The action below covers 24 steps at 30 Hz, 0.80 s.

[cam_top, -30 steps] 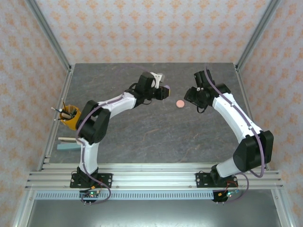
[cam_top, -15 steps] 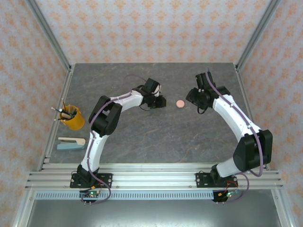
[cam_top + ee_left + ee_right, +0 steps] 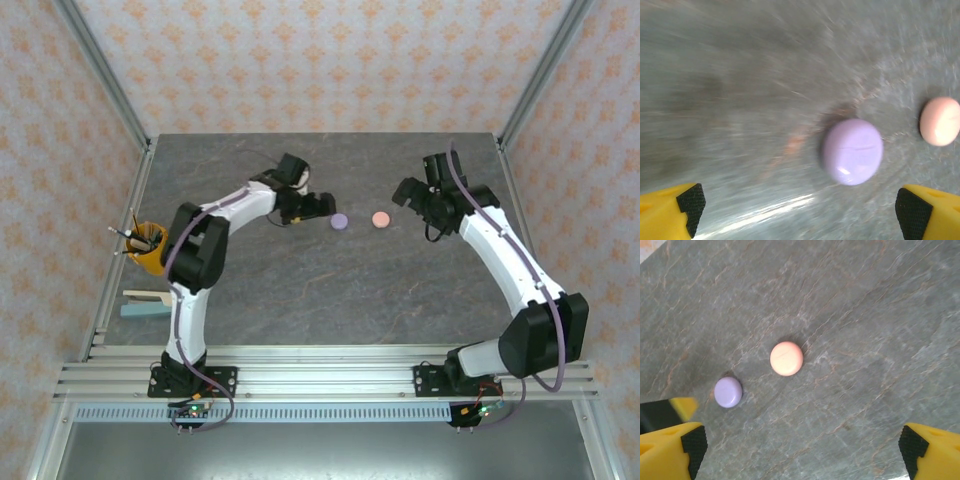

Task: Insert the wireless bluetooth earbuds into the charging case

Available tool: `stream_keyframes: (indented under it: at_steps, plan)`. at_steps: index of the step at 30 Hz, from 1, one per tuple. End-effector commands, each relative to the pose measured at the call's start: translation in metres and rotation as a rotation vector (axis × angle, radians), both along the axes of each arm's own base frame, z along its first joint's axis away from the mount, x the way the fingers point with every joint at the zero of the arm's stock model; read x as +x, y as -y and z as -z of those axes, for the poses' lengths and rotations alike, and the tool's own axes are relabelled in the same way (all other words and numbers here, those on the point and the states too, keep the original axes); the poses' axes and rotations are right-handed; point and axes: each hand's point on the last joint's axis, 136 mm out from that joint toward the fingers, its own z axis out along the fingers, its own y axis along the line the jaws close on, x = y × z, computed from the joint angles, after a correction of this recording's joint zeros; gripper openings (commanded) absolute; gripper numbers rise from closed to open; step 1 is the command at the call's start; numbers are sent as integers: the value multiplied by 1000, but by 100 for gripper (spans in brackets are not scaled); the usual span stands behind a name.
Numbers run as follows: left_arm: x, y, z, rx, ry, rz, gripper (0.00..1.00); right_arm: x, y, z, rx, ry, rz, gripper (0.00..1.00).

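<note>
Fingers first: the left fingers (image 3: 667, 212) stand spread wide with nothing between them, and the right fingers (image 3: 670, 452) are spread just as wide, also empty. Just ahead of the left fingers, closer to one finger than the other, the purple case (image 3: 852, 151) lies flat on the tabletop (image 3: 740, 75) with its lid shut. Beyond it and off to that same finger's side lies the pink case (image 3: 940, 121), apart from the purple one. From the right fingers the pink case sits ahead and near the middle, with the purple one off toward one finger.

As I judge it, both cases are smooth, rounded pebbles, so an off-centre pinch could squirt one across the tabletop. The two sets of fingers also face each other across the cases, so a reach by both at once could make them clash.

Both lids are closed, so whether the earbuds sit inside cannot be told. The left wrist view is smeared, blurring the farther tabletop, and each finger is cut off at the lower edge.
</note>
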Motion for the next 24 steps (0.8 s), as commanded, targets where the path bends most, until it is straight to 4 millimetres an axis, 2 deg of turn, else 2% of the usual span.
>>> stream_keyframes:
  at_steps: [1, 3, 7, 9, 11, 14, 18, 21, 24]
  plan:
    - [1, -51, -61, 80, 140, -73, 100, -1, 31, -22, -141, 44, 55, 100]
    - [-2, -78, -93, 152, 264, -108, 100, -1, 50, -25, -254, 68, 93, 100]
    - [-16, -121, -143, 328, 543, -160, 100, 0, 92, -26, -475, 188, 220, 100]
    - [-29, -146, -155, 442, 657, -197, 100, 1, 108, -24, -564, 258, 278, 100]
    - [-41, -167, -157, 555, 713, -226, 100, 0, 122, -15, -621, 252, 312, 100]
    - [-58, -196, -140, 678, 719, -258, 100, -1, 143, 10, -629, 234, 367, 100]
    - [-82, -231, -92, 782, 719, -328, 100, 0, 159, 49, -644, 233, 381, 100]
    - [-94, -246, -66, 777, 736, -394, 100, 2, 159, 77, -665, 236, 354, 100]
    - [-90, -251, -53, 762, 738, -418, 100, 7, 156, 94, -669, 301, 322, 100]
